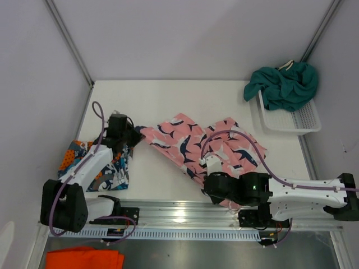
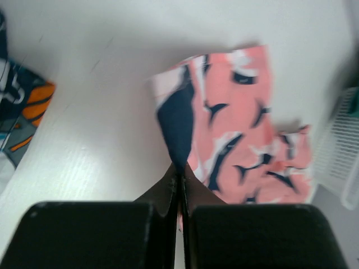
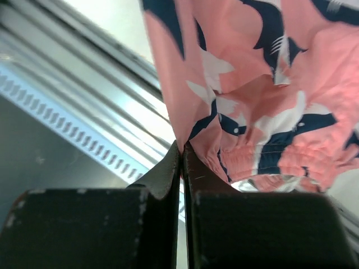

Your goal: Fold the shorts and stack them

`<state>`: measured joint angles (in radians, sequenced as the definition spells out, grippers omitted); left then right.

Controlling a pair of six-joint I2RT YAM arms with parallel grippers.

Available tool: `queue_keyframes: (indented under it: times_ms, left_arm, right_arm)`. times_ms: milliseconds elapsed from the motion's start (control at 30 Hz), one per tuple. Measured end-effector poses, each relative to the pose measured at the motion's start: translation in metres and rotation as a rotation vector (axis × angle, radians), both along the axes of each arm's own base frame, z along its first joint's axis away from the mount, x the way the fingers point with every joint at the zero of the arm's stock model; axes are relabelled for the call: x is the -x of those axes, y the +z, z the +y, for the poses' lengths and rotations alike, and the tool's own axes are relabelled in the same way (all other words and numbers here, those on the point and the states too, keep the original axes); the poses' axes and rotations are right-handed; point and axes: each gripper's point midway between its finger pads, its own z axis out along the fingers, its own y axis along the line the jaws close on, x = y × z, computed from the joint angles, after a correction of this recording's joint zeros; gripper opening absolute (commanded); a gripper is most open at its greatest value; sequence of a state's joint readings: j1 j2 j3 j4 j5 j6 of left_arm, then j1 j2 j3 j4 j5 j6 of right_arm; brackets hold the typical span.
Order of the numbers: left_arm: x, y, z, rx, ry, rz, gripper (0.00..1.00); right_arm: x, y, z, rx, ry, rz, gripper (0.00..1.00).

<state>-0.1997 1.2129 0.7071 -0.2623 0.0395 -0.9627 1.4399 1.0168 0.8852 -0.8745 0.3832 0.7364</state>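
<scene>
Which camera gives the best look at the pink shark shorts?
The top external view: the pink shark shorts show almost whole. The left wrist view is blurred and partial; the right wrist shows only a bunched edge.

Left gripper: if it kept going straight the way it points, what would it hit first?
The left gripper is shut on a corner of the pink shark shorts, so it would plough into that same cloth first. Past it, bare table, though depth is hard to judge.
</scene>
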Motion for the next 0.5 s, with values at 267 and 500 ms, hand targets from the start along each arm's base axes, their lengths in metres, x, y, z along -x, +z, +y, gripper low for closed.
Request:
queue_keyframes:
  times_ms: [267, 500]
  left_arm:
    - [-0.015, 0.123, 0.044, 0.027, 0.074, -0.160, 0.00]
    - [-0.008, 0.232, 0.068, 0.075, 0.142, -0.390, 0.00]
  right_arm:
    - [-0.020, 0.096, 0.030, -0.206, -0.009, -0.107, 0.00]
    - [-0.117, 0.192, -0.007, -0.372, -0.232, -0.264, 0.00]
